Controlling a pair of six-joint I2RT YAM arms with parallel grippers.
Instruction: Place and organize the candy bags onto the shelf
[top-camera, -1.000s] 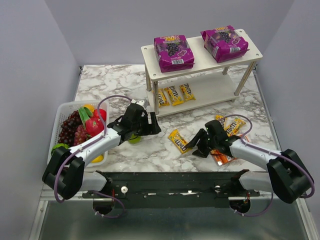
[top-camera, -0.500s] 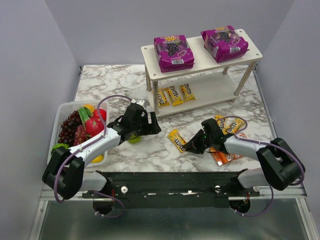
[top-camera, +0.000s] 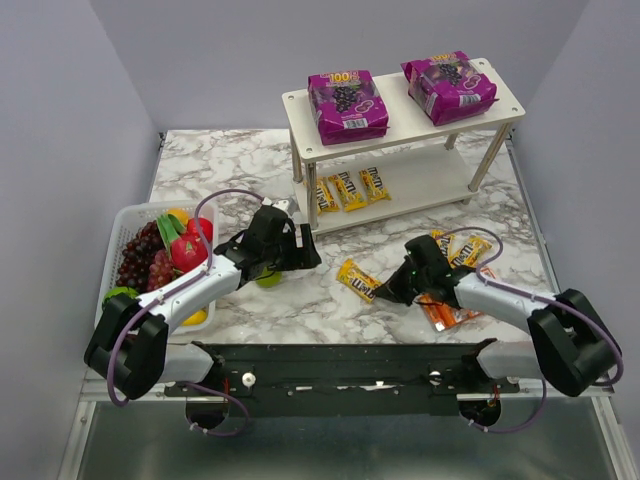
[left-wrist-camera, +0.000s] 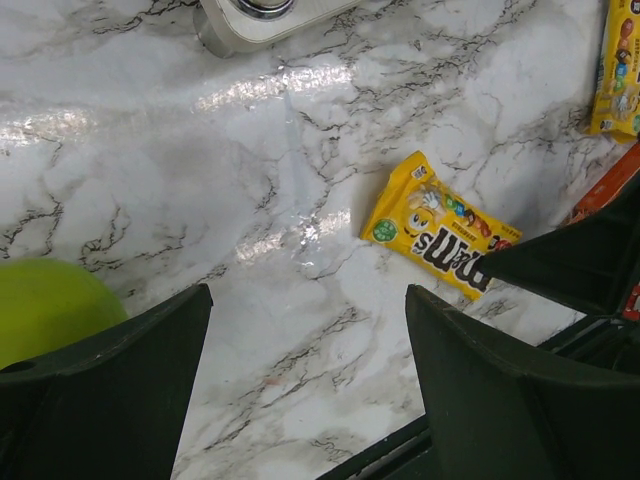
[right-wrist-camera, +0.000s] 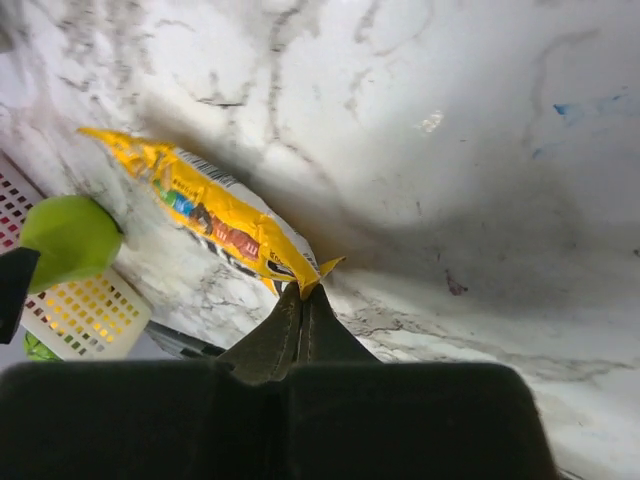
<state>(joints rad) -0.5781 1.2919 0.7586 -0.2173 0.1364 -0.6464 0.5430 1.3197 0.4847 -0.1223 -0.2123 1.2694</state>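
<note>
Because the right gripper (right-wrist-camera: 302, 296) has its jaws pinched shut on only the very corner of a yellow M&M's packet (right-wrist-camera: 210, 212), a lift could let the slick wrapper slip free or swing. That packet lies on the marble tabletop (top-camera: 220, 165) in front of the shelf (top-camera: 397, 95), well apart from it. Farther out, left of the shelf's front, the left gripper (left-wrist-camera: 305, 290) stands wide open, empty.

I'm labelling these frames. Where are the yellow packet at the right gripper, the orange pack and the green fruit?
yellow packet (right-wrist-camera: 215, 212), right wrist view, printed middle.
orange pack (top-camera: 443, 317), top view, exposed near end.
green fruit (left-wrist-camera: 45, 305), left wrist view, rounded top.
</note>
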